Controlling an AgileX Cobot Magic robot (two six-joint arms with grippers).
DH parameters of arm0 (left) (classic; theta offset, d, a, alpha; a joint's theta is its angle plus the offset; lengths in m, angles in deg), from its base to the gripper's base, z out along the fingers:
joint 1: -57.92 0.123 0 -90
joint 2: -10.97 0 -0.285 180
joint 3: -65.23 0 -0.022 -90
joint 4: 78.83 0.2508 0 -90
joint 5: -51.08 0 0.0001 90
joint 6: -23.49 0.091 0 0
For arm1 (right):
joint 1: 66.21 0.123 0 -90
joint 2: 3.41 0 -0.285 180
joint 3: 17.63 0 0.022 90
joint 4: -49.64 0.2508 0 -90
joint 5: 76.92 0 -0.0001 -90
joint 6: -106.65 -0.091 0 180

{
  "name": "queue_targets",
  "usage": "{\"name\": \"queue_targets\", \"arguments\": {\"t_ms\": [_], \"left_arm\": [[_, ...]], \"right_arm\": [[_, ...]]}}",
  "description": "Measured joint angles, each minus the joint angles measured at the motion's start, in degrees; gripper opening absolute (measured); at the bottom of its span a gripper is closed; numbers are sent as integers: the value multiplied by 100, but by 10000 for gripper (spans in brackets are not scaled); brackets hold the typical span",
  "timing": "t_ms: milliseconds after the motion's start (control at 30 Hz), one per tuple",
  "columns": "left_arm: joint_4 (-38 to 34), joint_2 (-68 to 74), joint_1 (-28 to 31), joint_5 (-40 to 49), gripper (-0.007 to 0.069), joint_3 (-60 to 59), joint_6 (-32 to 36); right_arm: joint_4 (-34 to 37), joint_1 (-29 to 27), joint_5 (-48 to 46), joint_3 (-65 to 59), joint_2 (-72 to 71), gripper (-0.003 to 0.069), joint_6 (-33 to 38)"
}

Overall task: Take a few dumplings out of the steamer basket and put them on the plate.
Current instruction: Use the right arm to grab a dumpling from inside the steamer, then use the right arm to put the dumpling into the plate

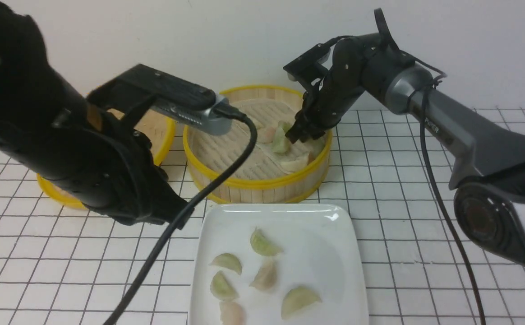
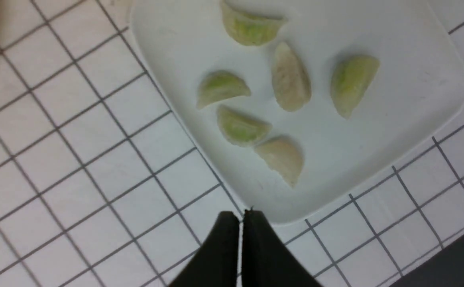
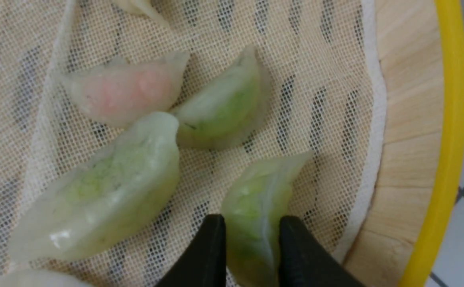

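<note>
We count, nearest first:

- White square plate (image 1: 339, 271), just in front of the steamer basket (image 1: 258, 184), bearing six dumplings (image 1: 266, 275).
- Left gripper (image 2: 242, 215), in front and left of the basket, jaws pressed together, empty.
- Right gripper (image 3: 252, 229), inside the basket near its right wall, pinching a green dumpling (image 3: 258, 195).
- Bamboo lid (image 1: 165, 135), left of the basket.

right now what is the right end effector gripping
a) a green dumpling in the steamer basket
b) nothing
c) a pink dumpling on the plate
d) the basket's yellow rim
a: right wrist view shows the right end effector pinching a green dumpling inside the steamer basket.
</note>
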Motion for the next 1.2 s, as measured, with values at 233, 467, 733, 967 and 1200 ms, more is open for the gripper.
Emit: {"name": "queue_targets", "arguments": {"t_ms": [233,467,733,967,1200], "left_arm": [[1017,-592,0,124,-6,0,-737],[1490,-940,0,197,-6,-123,-1179],[1509,-1183,0,31,-6,-852,-1454],[1505,-1190,0,-233,-6,-1145,-1492],[1516,-1190,0,-307,-6,-1151,-1492]], "right_arm": [[-15,0,-624,0,-848,150,-308],[59,0,-747,-562,-1919,150,-867],[1255,62,-751,-4133,-4083,150,-996],[1462,728,-396,-5513,-3738,153,-991],[1451,991,-144,-5562,-3352,272,-985]]}}
